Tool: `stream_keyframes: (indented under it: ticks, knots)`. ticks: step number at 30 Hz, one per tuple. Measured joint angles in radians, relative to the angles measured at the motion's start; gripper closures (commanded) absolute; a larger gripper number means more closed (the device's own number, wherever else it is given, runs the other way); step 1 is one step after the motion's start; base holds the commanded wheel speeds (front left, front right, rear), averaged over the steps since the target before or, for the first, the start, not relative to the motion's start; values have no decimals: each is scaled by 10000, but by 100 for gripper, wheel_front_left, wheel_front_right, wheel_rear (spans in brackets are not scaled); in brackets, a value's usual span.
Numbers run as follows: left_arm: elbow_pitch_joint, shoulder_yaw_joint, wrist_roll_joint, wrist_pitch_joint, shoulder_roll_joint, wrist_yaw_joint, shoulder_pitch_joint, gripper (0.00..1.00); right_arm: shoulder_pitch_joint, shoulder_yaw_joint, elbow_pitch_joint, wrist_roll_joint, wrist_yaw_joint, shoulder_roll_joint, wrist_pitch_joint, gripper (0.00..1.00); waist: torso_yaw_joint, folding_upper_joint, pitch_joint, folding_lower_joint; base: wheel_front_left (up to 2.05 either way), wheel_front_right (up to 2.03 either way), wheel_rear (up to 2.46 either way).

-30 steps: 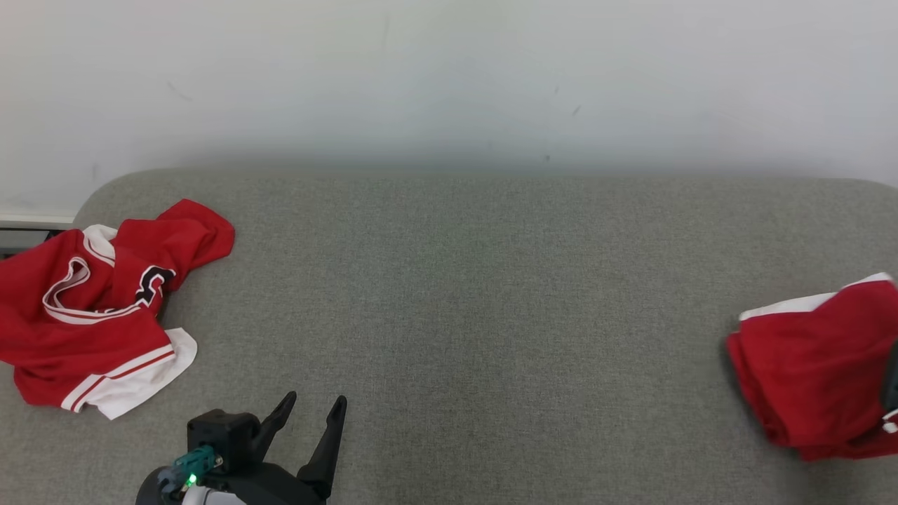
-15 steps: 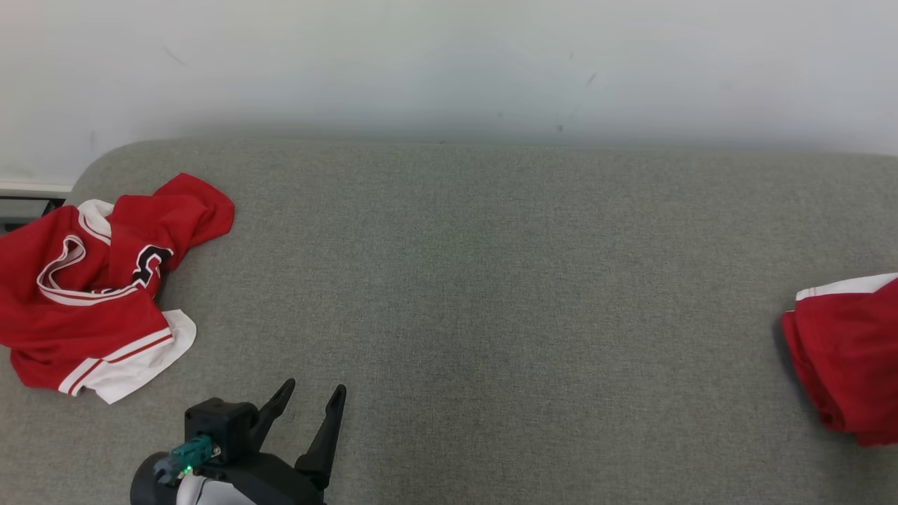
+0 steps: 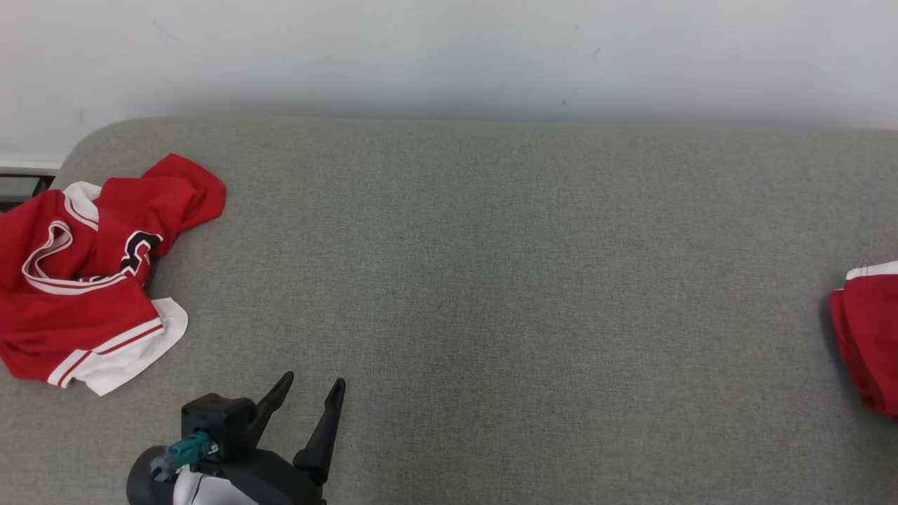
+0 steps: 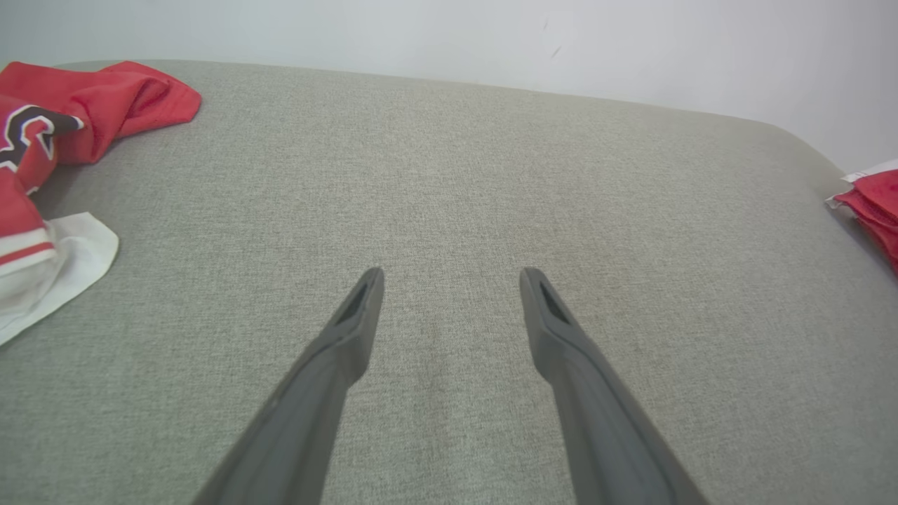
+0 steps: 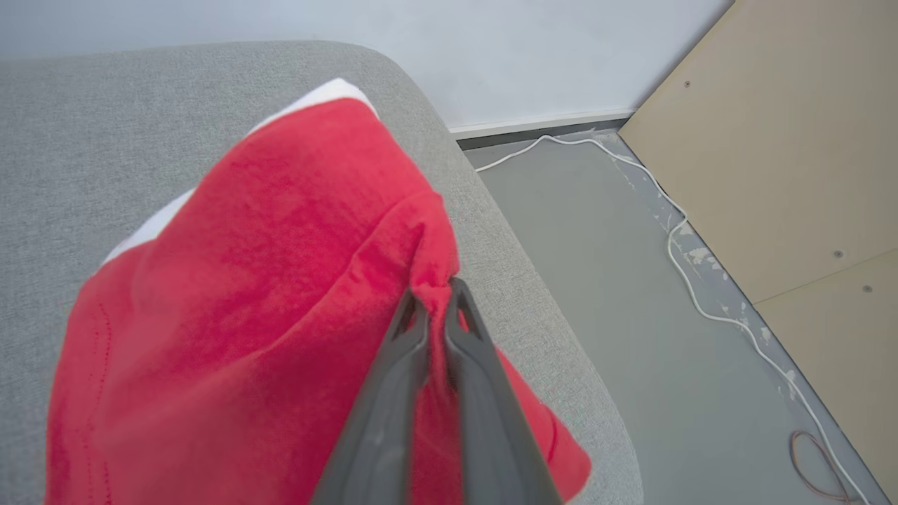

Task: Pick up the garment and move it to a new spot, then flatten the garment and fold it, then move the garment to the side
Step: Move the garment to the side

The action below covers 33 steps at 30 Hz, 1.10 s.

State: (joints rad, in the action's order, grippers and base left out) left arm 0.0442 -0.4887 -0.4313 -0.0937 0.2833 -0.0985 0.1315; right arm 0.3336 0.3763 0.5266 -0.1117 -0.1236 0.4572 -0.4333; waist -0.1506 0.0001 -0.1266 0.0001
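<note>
A folded red garment [image 5: 266, 280] with a white edge lies at the right end of the grey cushion [image 5: 84, 126]; my right gripper [image 5: 435, 291] is shut on a pinch of its cloth near the cushion's edge. In the head view only part of that garment [image 3: 870, 337] shows at the right border. My left gripper [image 3: 309, 382] hovers open over bare cushion at the lower left, nothing between its fingers [image 4: 358, 308]. A second, crumpled red jersey [image 3: 77, 280] with white trim and a dark letter lies at the far left, up and left of the left gripper.
The grey cushion [image 3: 491, 280] stands against a white wall [image 3: 449, 49]. Past its rounded right end is grey floor [image 5: 596, 245] with a white cable [image 5: 687, 273] and a beige board [image 5: 793, 140].
The folded garment has slid further right, towards the head view's border, with the right gripper still shut on it. The head view has shifted a little. The left gripper stays open.
</note>
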Motion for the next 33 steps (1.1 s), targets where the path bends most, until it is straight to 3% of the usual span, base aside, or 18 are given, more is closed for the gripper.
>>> stream_keyframes:
  ticks: [14, 15, 16, 33]
  knots:
    - [-81, -6, 2, -71, -8, -63, 34, 0, -191, 393, -196, 334, -8, 2, 345, 100, 98, 0, -318, 0, 0, 0, 0]
    - [-81, -6, 4, -71, -6, -63, 35, 0, -190, 339, -221, 347, -8, 8, 397, 12, 95, 0, -329, 0, 0, 0, 0]
    - [-81, -6, 4, -71, -2, -63, 39, 0, -185, 326, -230, 414, -8, 12, 464, 0, 92, 0, -341, 0, 0, 0, 0]
    - [69, -50, 15, -128, -90, -63, 378, 0, 539, 125, 217, 709, 115, 464, 1409, 0, 15, 0, -334, 1, 0, 0, 0]
